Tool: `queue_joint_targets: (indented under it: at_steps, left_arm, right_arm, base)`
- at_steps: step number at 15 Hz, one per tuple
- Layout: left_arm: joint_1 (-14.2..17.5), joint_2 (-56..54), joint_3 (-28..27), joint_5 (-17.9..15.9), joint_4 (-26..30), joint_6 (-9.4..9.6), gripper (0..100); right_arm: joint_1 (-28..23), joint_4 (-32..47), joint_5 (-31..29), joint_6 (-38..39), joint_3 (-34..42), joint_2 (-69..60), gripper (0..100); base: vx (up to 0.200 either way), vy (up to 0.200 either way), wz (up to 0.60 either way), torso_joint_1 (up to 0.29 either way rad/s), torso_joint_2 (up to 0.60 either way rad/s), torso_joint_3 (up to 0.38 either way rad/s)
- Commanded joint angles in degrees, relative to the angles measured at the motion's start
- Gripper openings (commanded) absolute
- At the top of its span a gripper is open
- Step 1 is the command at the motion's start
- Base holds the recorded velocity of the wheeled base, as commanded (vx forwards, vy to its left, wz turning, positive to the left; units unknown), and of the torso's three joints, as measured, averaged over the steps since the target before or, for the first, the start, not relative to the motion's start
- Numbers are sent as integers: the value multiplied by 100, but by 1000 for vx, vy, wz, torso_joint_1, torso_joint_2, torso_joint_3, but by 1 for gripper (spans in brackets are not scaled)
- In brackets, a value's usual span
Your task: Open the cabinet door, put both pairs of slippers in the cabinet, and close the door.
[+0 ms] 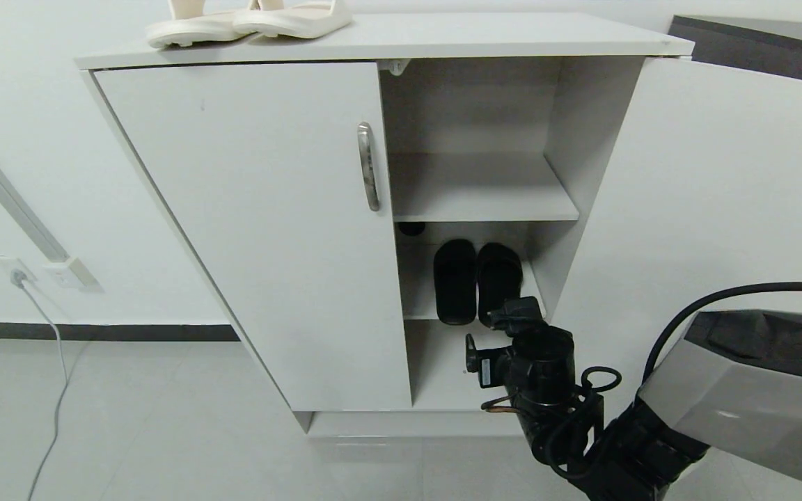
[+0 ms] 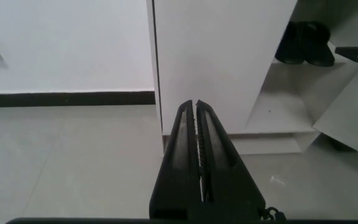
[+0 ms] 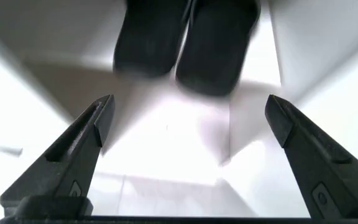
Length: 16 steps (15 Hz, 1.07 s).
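Pale floor (image 1: 129, 431) met the cabinet (image 1: 512, 35): black slippers (image 1: 455, 282) in its middle compartment, cream slippers (image 1: 248, 24) on top, right gripper (image 3: 188, 109) spread before it, left gripper (image 2: 197, 106) pinched together.

The wall (image 1: 25, 139) is plain white, and a dark skirting strip (image 1: 95, 332) runs along its foot. The floor (image 1: 164, 431) is laid with pale grey glossy tiles with thin joints. A white cable duct (image 1: 4, 188) slants down the wall to a wall plate (image 1: 70, 273), and just beside that is a socket (image 1: 14, 268). A grey cord (image 1: 60, 376) hangs from the socket and trails onto the floor. At the far right a dark grey unit (image 1: 756, 49) stands against the wall. The light is even and soft.
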Motion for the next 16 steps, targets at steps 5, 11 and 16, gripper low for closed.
queue_joint_targets:
  at_steps: [5, 11, 16]
  left_arm:
    - [1, 7, 2, -15, 9, 22, 0]
    - [1, 7, 2, -24, 18, 22, 0]
    - [1, 7, 2, -24, 18, 22, 0]
  right_arm:
    - [6, -336, -27, -21, 322, -19, 100]
    - [15, -309, -19, -30, 296, 25, 100]
    - [6, -309, -19, -30, 296, 34, 100]
  base:
    - [0, 0, 0, 0, 0, 0]
    - [0, 0, 0, 0, 0, 0]
    - [0, 0, 0, 1, 1, 125]
